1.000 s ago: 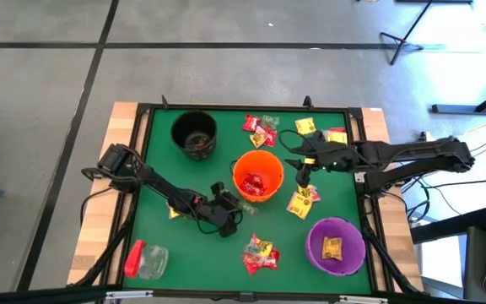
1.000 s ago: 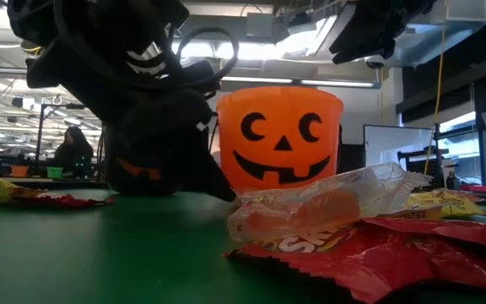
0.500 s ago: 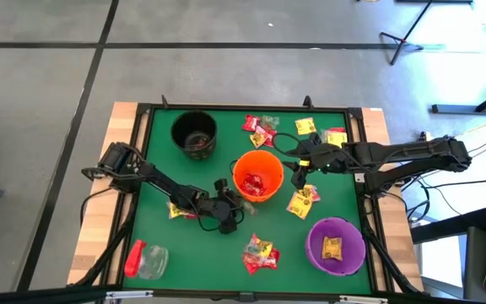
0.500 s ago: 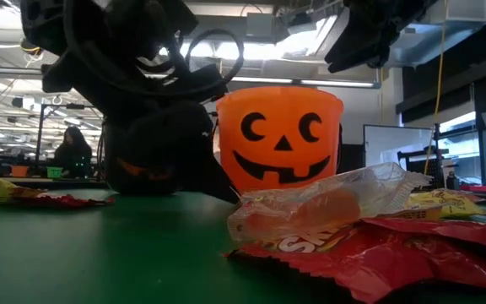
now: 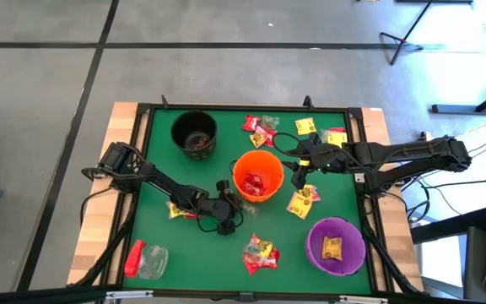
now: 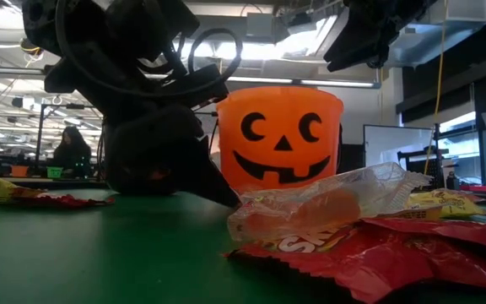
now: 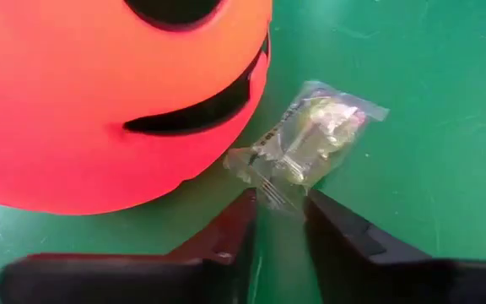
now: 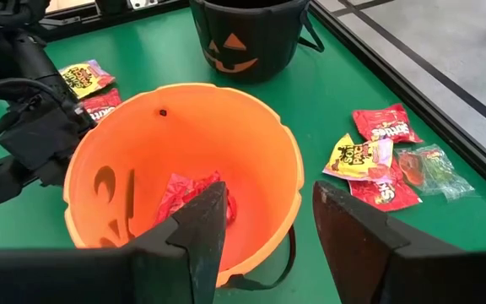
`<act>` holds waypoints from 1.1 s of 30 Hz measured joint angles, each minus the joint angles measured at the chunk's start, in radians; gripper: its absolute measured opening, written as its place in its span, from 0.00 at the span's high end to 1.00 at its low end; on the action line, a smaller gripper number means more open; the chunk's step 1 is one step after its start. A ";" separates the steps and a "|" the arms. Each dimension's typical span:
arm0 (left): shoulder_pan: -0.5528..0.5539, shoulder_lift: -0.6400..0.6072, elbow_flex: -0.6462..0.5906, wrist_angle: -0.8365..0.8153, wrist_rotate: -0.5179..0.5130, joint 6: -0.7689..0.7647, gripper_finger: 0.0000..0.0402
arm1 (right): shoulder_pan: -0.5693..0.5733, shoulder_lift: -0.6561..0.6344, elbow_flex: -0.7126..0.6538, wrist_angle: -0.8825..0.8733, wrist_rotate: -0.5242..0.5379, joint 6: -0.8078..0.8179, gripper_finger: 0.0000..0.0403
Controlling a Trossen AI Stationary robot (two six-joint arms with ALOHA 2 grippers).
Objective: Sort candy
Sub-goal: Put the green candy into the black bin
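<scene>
Packet being picked: a clear, greenish candy packet (image 7: 306, 143) lies flat on the green table (image 5: 192, 177), right against the foot of the orange pumpkin bucket (image 5: 257, 176), on the side toward the left arm.
Long axis: in the left wrist view the packet runs on a slant, one crimped end toward the fingers, the other pointing away from them and from the bucket.
Left gripper: the left gripper (image 7: 278, 218) is down at table level beside the bucket, its two fingers narrowed to a slim gap with the packet's near end between the tips.
Grip: whether the fingers already pinch the wrapper I cannot tell; the tips look very close to it or just touching.
Key relation: the packet lies straight ahead of the left fingers, its near end in the gap and most of its length beyond the tips, so only that end is on offer.
Nearer arm: the left one by far.
Right gripper: the right gripper (image 8: 264, 224) hangs over the bucket's far rim, fingers apart and empty, with red packets (image 8: 194, 198) in the bucket below.
Risk: judging by the tight spot, the bucket wall could be nudged as the fingers close.
</scene>
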 joint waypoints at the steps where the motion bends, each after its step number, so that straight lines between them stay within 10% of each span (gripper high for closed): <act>1: 0.001 0.000 0.000 0.000 0.000 0.000 0.82 | 0.000 0.000 0.000 0.000 0.000 0.000 0.56; 17: -0.041 -0.106 0.000 -0.053 0.173 0.018 1.00 | 0.000 0.000 0.000 -0.001 -0.007 0.000 0.56; 33: -0.136 -0.790 0.000 -0.288 -0.302 0.339 1.00 | 0.000 -0.001 0.000 0.002 -0.020 0.000 0.56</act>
